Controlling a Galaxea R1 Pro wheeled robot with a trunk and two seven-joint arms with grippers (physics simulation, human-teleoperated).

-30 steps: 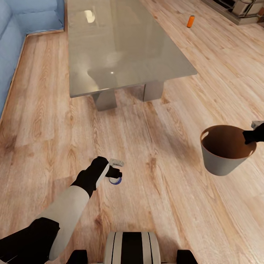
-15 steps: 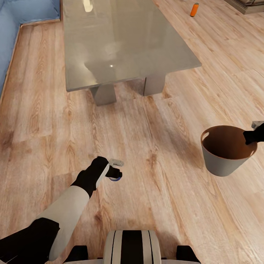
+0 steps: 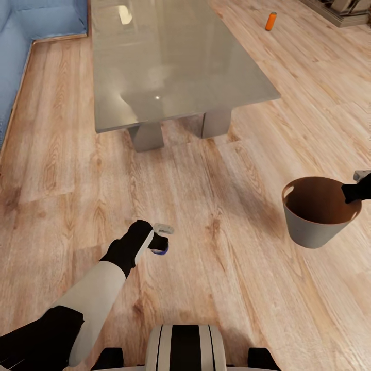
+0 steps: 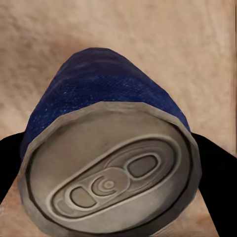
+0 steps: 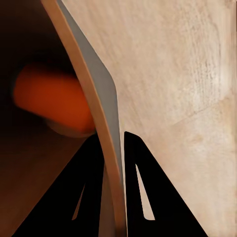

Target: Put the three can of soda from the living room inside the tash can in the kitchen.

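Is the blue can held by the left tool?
Yes, the blue can sits clamped between the left tool's dark fingers, above the wood floor.

Both arms reach out, each gripper clamped.
Left gripper (image 3: 161,242) pinches something low; right gripper (image 5: 114,148) grips at the far right.

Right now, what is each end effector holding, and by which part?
The left end effector grips the dark blue soda can across its body. The right end effector pinches the wall of the trash can at its rim.
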